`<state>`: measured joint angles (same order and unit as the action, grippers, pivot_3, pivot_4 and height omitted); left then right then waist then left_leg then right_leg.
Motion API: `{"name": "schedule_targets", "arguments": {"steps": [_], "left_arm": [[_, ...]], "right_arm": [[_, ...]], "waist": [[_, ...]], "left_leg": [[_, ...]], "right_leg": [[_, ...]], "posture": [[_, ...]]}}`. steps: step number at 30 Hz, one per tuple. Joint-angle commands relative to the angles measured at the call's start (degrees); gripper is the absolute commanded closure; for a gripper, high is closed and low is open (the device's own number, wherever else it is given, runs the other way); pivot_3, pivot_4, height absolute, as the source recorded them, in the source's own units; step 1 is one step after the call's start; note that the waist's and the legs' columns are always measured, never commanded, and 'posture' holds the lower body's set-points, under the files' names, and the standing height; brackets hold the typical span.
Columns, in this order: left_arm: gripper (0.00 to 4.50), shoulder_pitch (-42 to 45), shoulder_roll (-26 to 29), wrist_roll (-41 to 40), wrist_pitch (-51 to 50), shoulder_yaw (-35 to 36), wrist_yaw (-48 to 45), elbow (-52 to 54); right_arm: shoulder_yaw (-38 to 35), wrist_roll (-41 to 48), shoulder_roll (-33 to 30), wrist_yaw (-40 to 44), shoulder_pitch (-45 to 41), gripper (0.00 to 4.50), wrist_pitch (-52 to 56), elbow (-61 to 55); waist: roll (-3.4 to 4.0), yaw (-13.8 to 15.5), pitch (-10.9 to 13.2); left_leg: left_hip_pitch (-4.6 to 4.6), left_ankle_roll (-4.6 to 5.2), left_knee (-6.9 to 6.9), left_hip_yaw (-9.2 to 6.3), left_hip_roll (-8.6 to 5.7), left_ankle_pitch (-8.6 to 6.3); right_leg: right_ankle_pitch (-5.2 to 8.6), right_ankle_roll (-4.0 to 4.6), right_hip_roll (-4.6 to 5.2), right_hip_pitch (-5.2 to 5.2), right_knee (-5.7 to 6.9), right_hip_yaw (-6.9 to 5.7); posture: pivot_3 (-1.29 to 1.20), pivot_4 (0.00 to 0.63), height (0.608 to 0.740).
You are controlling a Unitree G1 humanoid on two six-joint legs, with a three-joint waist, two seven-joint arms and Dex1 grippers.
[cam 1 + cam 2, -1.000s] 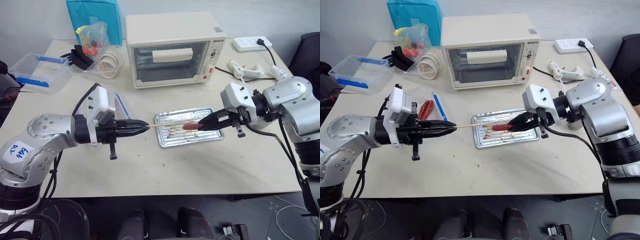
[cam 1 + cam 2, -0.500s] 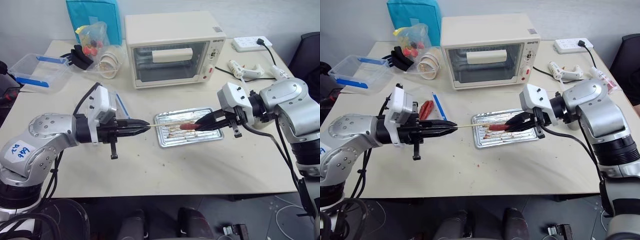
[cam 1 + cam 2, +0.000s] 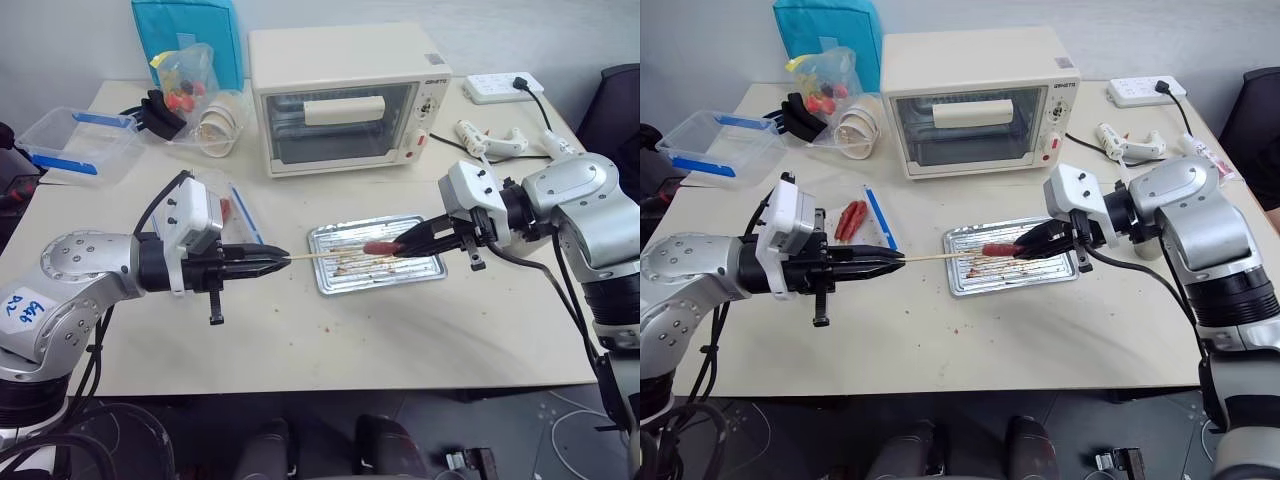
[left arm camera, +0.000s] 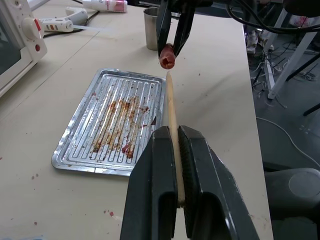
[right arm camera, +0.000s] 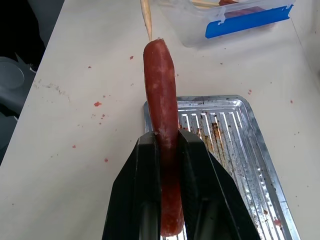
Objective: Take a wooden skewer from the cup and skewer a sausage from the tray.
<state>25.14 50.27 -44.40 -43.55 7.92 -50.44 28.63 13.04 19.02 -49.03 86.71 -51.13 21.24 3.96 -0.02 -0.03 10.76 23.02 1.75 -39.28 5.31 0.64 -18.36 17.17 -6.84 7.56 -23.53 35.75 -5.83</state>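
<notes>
My left gripper (image 3: 283,257) is shut on the wooden skewer (image 3: 325,254), which it holds level and pointing right. The skewer's tip (image 4: 167,75) sits at the end of the sausage (image 3: 380,247). I cannot tell whether the tip has entered it. My right gripper (image 3: 405,243) is shut on the reddish-brown sausage (image 5: 161,100) and holds it a little above the tray (image 3: 330,285). The steel tray (image 4: 115,125) is streaked with brown grease and has nothing lying in it. The grey metal cup (image 4: 152,30) stands behind the right gripper.
A toaster oven (image 3: 345,95) stands behind the tray. At the back left are a clear box with blue edges (image 3: 75,140), white paper cups (image 3: 215,125) and a bag. Skewered red sausages (image 3: 852,217) lie near my left arm. A glue gun (image 3: 490,140) and a power strip (image 3: 505,87) lie at the back right.
My left arm's elbow has sunk a little. Both grippers, the skewer and the sausage stay nearly where they were.
</notes>
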Motion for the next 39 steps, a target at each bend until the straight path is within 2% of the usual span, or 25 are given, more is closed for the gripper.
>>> {"name": "schedule_targets", "arguments": {"steps": [1,19,30,39], "left_arm": [[4.50,1.1,-0.1,0.1,1.0,0.2,0.0,1.1],[4.50,4.9,-1.8,1.6,1.6,-2.8,-1.4,-0.6],[4.50,1.6,1.6,1.0,1.4,1.2,-3.2,-0.1],[4.50,2.2,1.5,1.3,1.4,1.3,-3.3,-0.1]], "right_arm": [[-2.0,0.8,-0.1,0.6,-0.9,4.16,-0.1,-2.7],[-1.4,1.7,2.1,0.2,-1.1,4.16,0.9,-6.9],[-1.6,-2.1,0.9,1.2,-1.0,4.16,-4.4,0.5],[-1.4,-3.1,1.7,1.5,-1.2,4.16,-5.4,1.5]], "waist": [[0.00,0.0,0.0],[0.00,0.0,0.0],[0.00,0.0,0.0],[0.00,0.0,0.0]], "left_leg": [[0.00,0.00,0.00,0.00,0.00,0.00],[0.00,0.00,-0.01,0.00,-0.01,0.00],[0.00,0.00,-0.01,0.01,0.00,0.00],[0.01,0.00,-0.01,0.00,0.00,0.00]], "right_leg": [[0.00,0.00,0.00,0.00,0.00,0.00],[0.00,0.00,-0.01,0.00,0.00,0.00],[0.00,0.00,-0.01,0.00,0.01,0.00],[0.00,0.00,-0.02,-0.01,0.01,-0.01]], "posture": [[0.00,0.150,0.740],[0.00,0.150,0.740],[0.00,0.150,0.740],[0.00,0.150,0.740]]}}
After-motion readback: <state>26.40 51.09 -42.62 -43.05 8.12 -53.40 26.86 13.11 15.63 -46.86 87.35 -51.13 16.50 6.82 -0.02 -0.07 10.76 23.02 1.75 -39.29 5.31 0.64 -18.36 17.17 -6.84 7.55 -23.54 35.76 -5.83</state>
